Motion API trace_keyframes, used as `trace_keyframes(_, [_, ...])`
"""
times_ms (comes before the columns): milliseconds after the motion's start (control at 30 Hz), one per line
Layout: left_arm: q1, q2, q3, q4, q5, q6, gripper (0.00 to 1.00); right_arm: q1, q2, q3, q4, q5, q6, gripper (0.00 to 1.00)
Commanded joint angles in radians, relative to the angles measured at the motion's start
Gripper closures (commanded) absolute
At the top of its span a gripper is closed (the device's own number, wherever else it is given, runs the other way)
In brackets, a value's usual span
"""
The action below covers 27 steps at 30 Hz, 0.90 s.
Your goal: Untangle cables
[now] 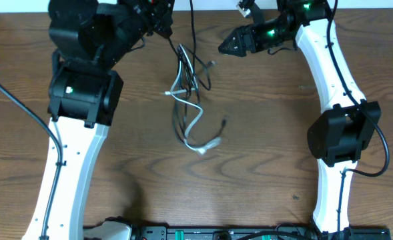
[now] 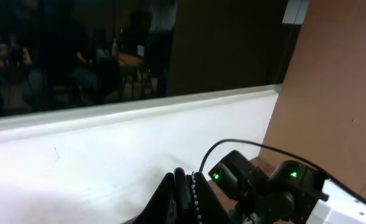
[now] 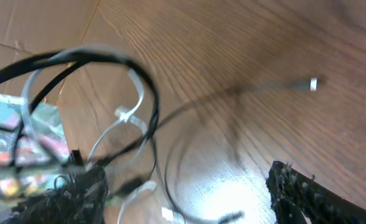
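Two thin, limp cords, a black cable (image 1: 200, 77) and a shorter white cable (image 1: 195, 122), hang looped through each other in the air above the brown wood-grain table (image 1: 263, 153), with strands rising toward its far edge. There the left gripper (image 2: 181, 191) has its ridged dark fingers pressed together; whether they pinch a strand cannot be told. The black, wedge-shaped right gripper (image 1: 221, 47) hovers beside the tangle's top, fingers spread wide.
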Motion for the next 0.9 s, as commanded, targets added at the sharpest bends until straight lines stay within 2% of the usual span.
trace_keyframes(0, [0.005,0.013,0.009,0.008,-0.005,-0.024,0.93,0.009,-0.069,0.0,0.002,-0.057,-0.087,0.19])
trace_keyframes(300, [0.005,0.014,0.009,0.008,-0.006,-0.024,0.93,0.062,-0.083,0.0,0.036,-0.191,-0.121,0.16])
trace_keyframes(433, [0.005,0.014,0.009,0.008,-0.005,-0.024,0.93,0.096,-0.083,0.0,0.044,-0.193,-0.123,0.15])
trace_keyframes(867, [0.005,0.014,0.009,0.001,-0.005,-0.024,0.93,0.133,-0.083,0.0,0.021,-0.248,-0.122,0.21])
